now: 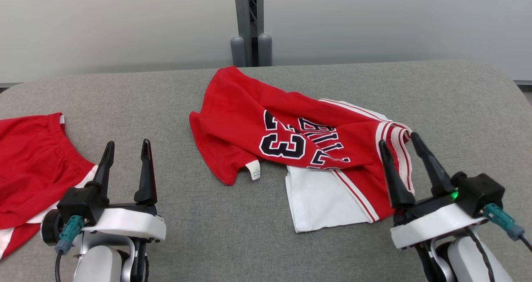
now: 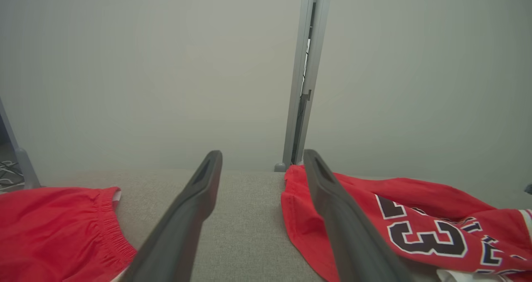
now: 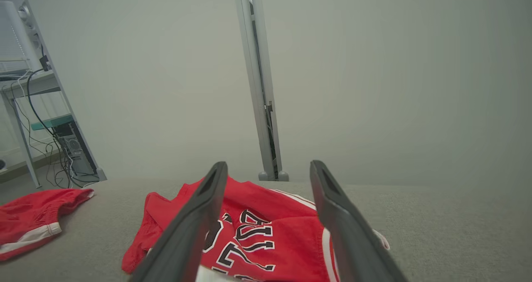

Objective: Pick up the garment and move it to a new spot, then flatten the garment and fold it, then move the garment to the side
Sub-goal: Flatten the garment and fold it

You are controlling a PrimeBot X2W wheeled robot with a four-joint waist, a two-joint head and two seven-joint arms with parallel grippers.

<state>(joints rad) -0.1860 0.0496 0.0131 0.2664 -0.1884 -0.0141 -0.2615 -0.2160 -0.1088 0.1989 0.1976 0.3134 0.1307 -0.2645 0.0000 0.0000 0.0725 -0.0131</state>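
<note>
A red jersey, the garment (image 1: 291, 136), lies crumpled in the middle of the grey table, its dark number 23 and lettering facing up and a white inner panel sticking out at the near side. It also appears in the left wrist view (image 2: 415, 228) and the right wrist view (image 3: 257, 228). My left gripper (image 1: 126, 147) stands open near the front left, apart from the garment, with nothing between its fingers. My right gripper (image 1: 399, 143) is open at the garment's striped right edge, its fingertips just over the trim, holding nothing.
Red shorts (image 1: 29, 165) with an elastic waistband and white trim lie at the table's left edge, just left of my left gripper. A grey post (image 1: 249, 24) stands behind the table (image 1: 457, 107). Shelving with cables (image 3: 50, 128) stands off the table's left.
</note>
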